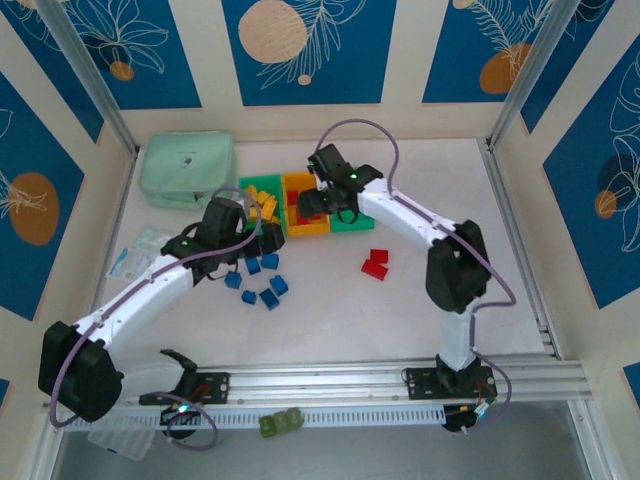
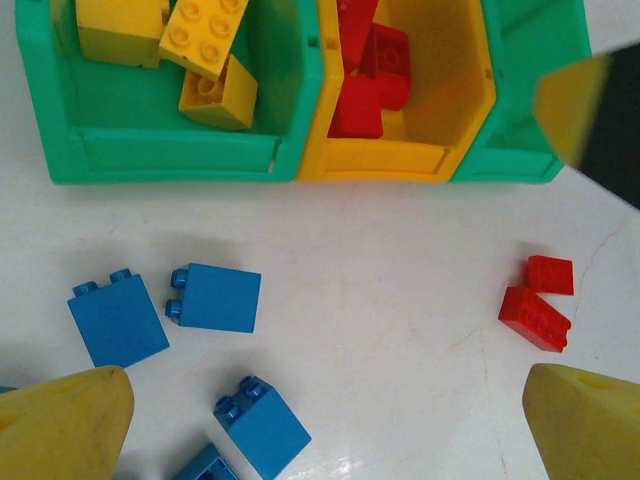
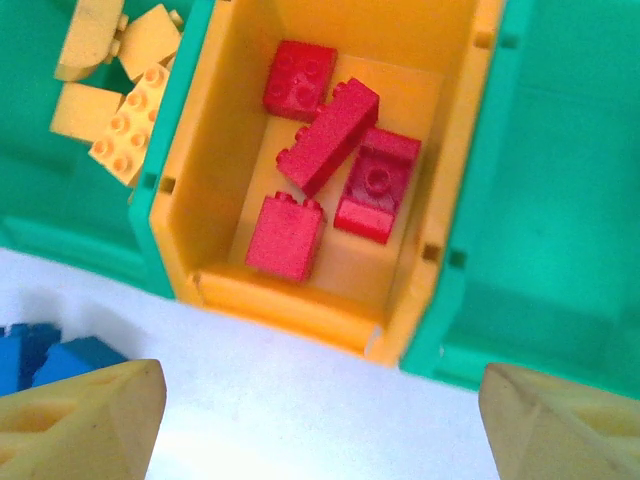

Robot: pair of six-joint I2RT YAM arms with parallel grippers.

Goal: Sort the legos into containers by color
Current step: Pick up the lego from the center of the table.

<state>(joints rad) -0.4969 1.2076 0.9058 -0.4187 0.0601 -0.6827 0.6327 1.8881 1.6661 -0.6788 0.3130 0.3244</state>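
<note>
Three joined bins stand at the back: a left green bin (image 1: 257,186) holding yellow legos (image 2: 207,62), an orange middle bin (image 3: 300,295) holding several red legos (image 3: 328,135), and a right green bin (image 1: 352,222) whose visible part looks bare. Several blue legos (image 2: 215,298) lie on the table in front of the bins. Two red legos (image 2: 537,305) lie to the right (image 1: 376,265). My left gripper (image 2: 325,430) hovers open over the blue legos (image 1: 262,282), holding nothing. My right gripper (image 3: 320,430) hangs open above the orange bin's front rim, also holding nothing.
A mint-green zip pouch (image 1: 188,170) lies at the back left. A clear plastic wrapper (image 1: 140,250) lies by the left arm. An olive-green knobbly block (image 1: 281,423) rests on the front rail. The right gripper's yellow pad (image 2: 572,108) intrudes over the right bin.
</note>
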